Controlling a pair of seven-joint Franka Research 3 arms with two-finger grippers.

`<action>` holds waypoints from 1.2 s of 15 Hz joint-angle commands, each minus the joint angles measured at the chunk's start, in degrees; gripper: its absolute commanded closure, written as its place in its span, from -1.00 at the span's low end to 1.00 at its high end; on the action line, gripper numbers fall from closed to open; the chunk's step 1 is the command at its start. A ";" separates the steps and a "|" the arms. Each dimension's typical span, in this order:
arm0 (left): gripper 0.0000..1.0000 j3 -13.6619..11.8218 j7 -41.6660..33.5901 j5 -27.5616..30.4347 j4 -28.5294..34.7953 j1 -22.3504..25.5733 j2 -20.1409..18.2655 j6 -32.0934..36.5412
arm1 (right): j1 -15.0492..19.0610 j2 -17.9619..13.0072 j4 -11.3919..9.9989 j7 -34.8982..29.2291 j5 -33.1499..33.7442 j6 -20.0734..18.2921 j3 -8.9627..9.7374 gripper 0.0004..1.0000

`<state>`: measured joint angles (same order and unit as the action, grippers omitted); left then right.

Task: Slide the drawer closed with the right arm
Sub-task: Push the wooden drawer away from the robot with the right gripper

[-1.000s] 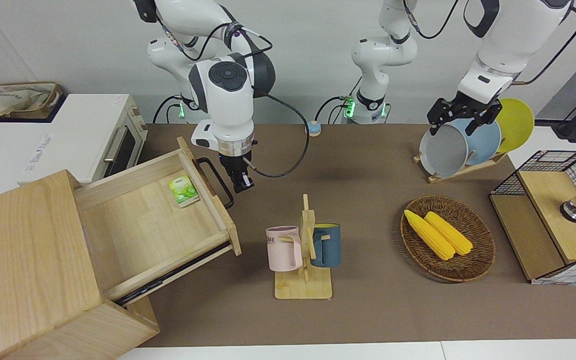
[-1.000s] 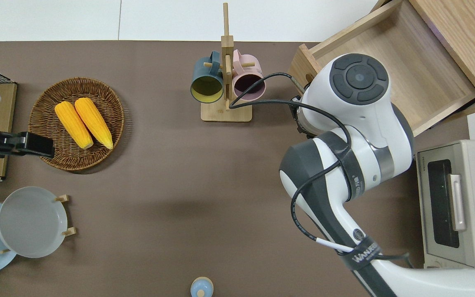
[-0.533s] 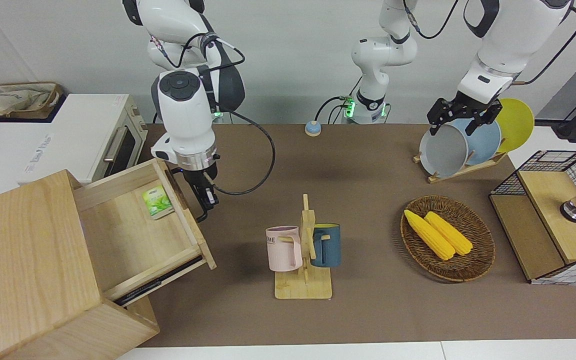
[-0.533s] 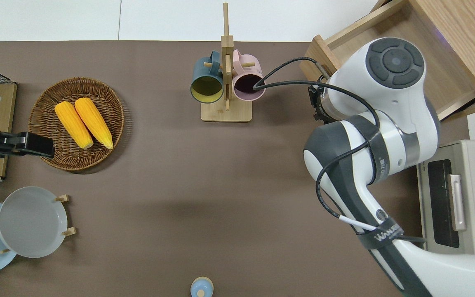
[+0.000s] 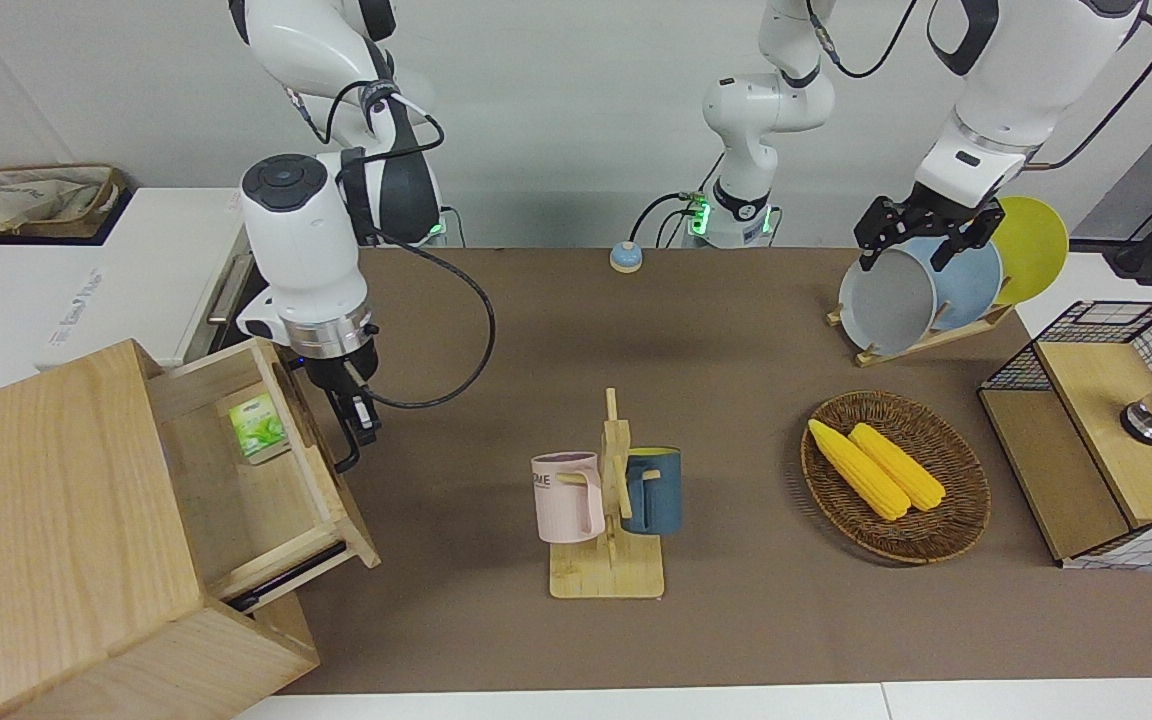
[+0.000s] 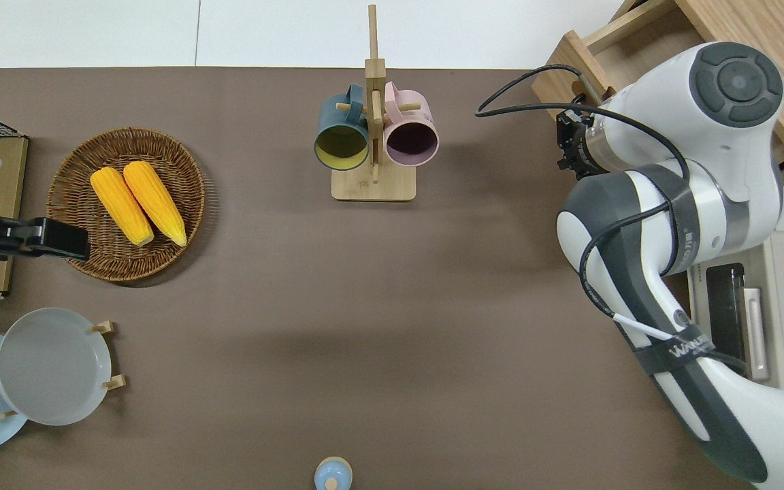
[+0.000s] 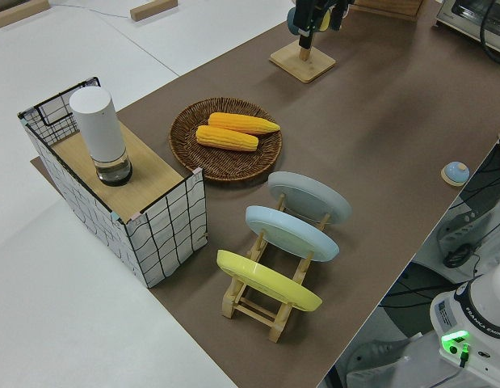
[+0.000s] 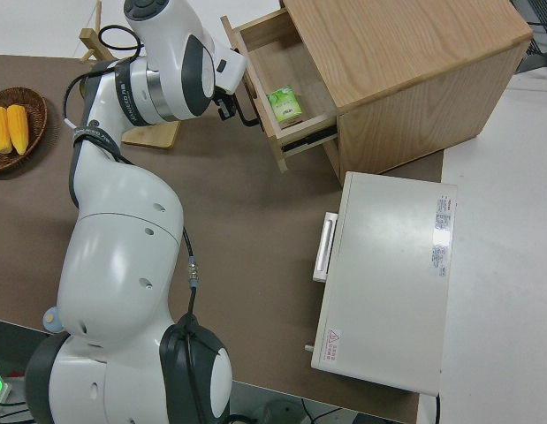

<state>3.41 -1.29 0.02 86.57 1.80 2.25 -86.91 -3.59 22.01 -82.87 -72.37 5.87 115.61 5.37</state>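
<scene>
The light-wood drawer [image 5: 321, 470] stands partly open from its big cabinet [image 5: 46, 520] at the right arm's end of the table. A green packet [image 5: 258, 428] lies inside it. The front panel carries a black loop handle [image 5: 347, 452]. My right gripper [image 5: 360, 412] is shut and points down, pressed against that handle and the panel; it holds nothing. In the overhead view the right gripper [image 6: 569, 144] sits beside the drawer's front panel [image 6: 559, 75], and the arm hides most of the drawer. The right side view shows the drawer [image 8: 271, 115] with a short opening. The left arm is parked.
A wooden mug rack [image 5: 608, 560] with a pink and a blue mug stands mid-table. A wicker basket [image 5: 946, 530] holds two corn cobs. A plate rack [image 5: 921, 345], a wire-mesh box [image 5: 1101, 470], a white toaster oven [image 5: 226, 250] and a small blue bell [image 5: 626, 258] stand around.
My right gripper has moved toward the right arm's end of the table, pushing the drawer's front. The drawer has slid well into the cabinet. The left arm has not moved.
</scene>
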 commanded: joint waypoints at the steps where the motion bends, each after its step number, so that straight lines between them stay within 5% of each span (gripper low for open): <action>1: -0.99 0.37 -0.55 -0.98 -1.40 0.22 0.65 1.13 | 4.64 1.11 1.13 2.41 0.02 3.22 0.96 1.00; 9: -0.99 0.37 -0.55 -0.98 -1.40 0.22 0.65 1.13 | 9.74 1.37 1.74 8.73 -3.23 5.24 1.57 1.00; 18: -0.99 0.37 -0.55 -0.98 -1.40 0.22 0.65 1.13 | 11.15 2.51 2.71 12.86 -3.41 5.33 1.57 1.00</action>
<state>3.41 -1.29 0.02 86.57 1.80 2.25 -86.91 6.00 22.93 -81.75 -62.19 3.41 119.93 5.88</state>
